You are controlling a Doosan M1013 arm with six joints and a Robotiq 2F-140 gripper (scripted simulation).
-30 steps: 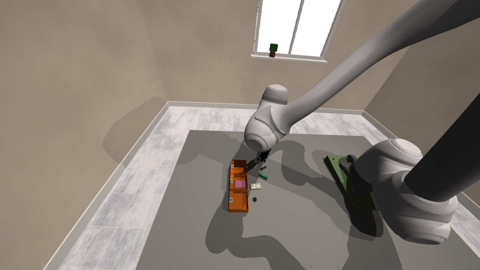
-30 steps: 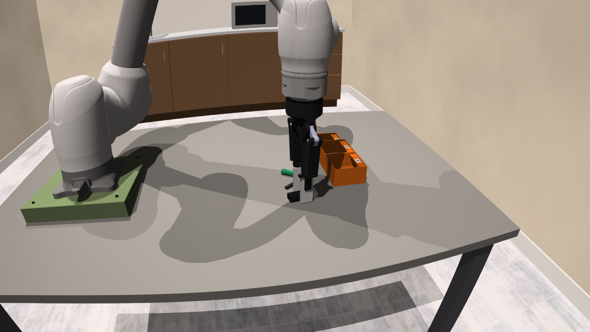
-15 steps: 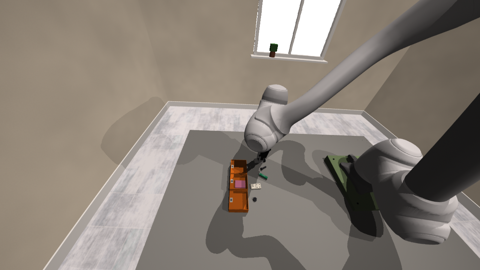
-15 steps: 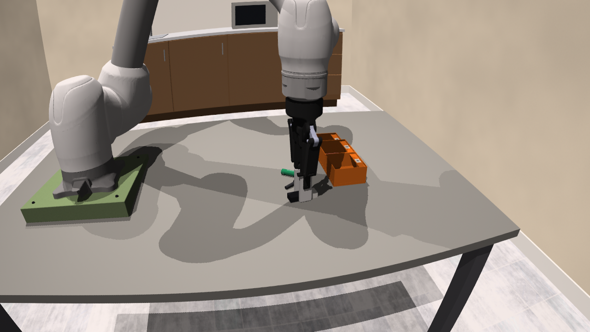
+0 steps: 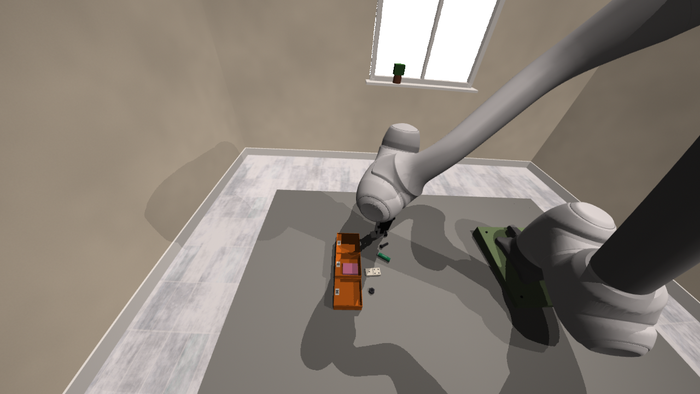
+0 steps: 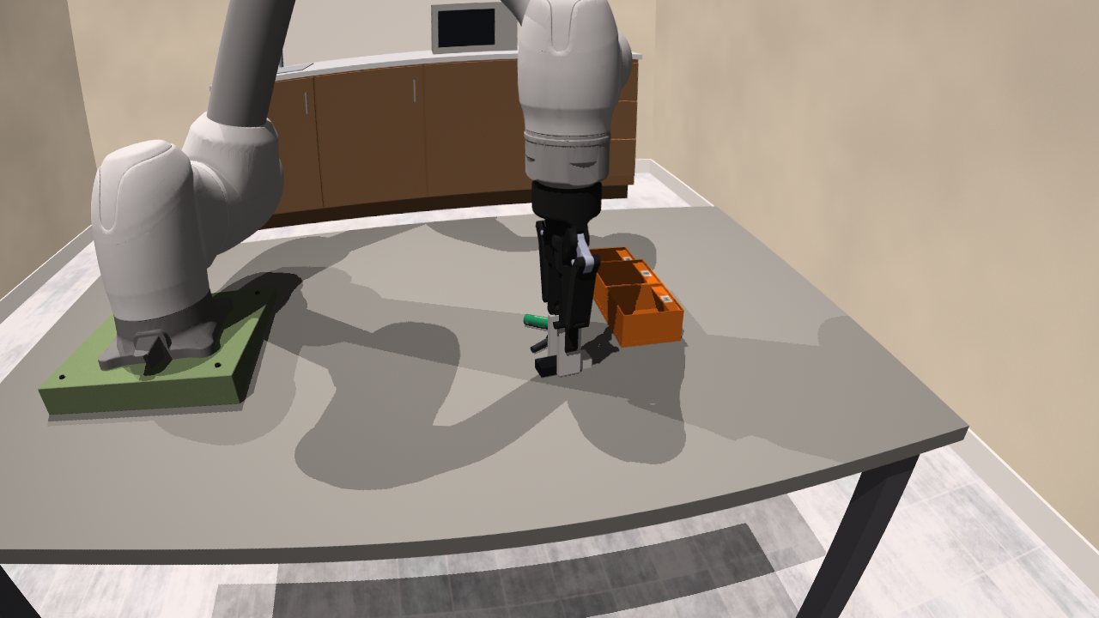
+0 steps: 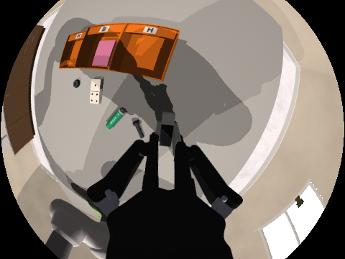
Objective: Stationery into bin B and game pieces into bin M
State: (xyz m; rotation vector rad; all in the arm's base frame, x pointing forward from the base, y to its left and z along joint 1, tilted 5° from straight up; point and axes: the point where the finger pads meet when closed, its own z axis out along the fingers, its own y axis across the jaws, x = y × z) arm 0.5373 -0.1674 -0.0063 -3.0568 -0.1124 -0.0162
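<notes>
My gripper point(image 5: 379, 239) point(image 6: 563, 354) point(image 7: 167, 129) stands upright at the table top, just beside the end bin. It is shut on a small black block with a pale end point(image 6: 567, 367) point(image 7: 166, 132) that rests on the table. Three joined orange bins point(image 5: 348, 307) point(image 6: 637, 329) point(image 7: 144, 60) stand in a row; the middle one is labelled B and the one nearest my gripper H. A pink flat thing point(image 5: 350, 268) point(image 7: 103, 53) lies in the middle bin. A white domino point(image 5: 373, 271) point(image 7: 96, 91) lies next to the bins.
A green cylinder point(image 5: 383, 256) point(image 6: 533, 319) point(image 7: 115, 118) and a black bolt point(image 5: 384, 244) point(image 7: 138, 126) lie close to my fingers. A small black round piece point(image 5: 371, 290) point(image 7: 76, 83) lies beyond the domino. The arm's green base plate point(image 5: 484, 239) point(image 6: 154, 388) is far off.
</notes>
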